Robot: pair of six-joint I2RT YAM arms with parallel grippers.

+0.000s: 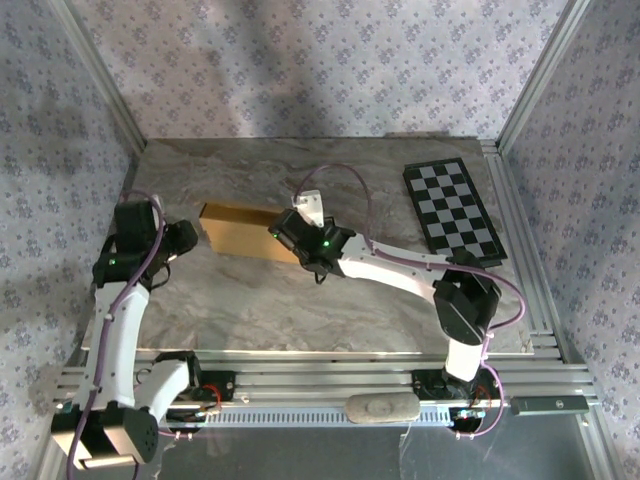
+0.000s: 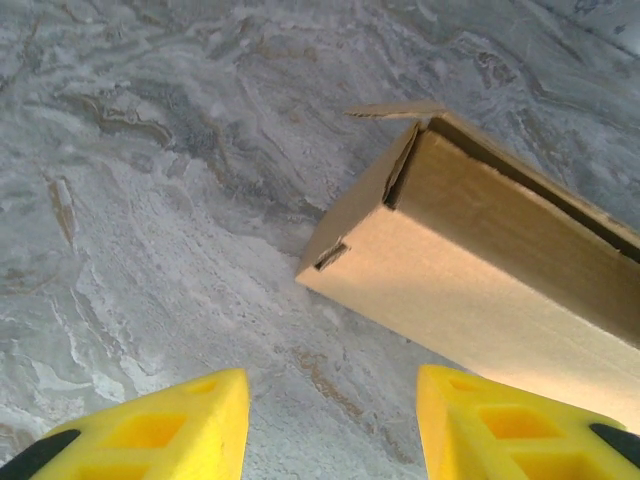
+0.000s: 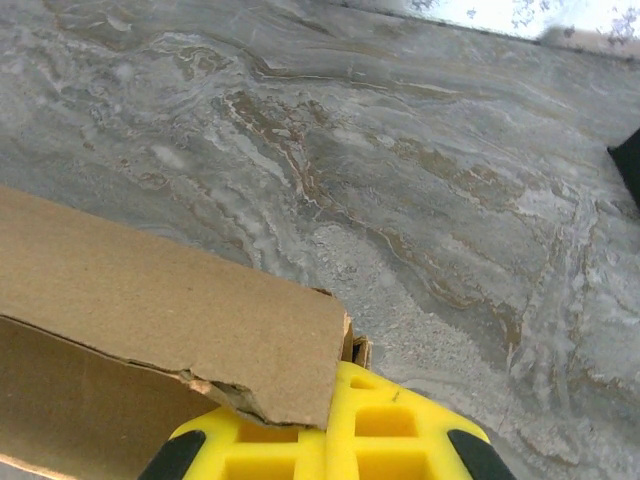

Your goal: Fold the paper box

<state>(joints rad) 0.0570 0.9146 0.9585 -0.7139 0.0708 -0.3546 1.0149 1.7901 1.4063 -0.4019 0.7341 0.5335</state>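
We see the paper box standing open on the worktop, its inside partly in view, just ahead of our spread, empty left pincer. Our right pincer, pressed together, touches its far end.

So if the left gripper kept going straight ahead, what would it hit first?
Probably the box: its near end corner sits just ahead of the left gripper, slightly right. It tilts downward, though, so the table might come first.

A flap of the paper box hides part of the right tool
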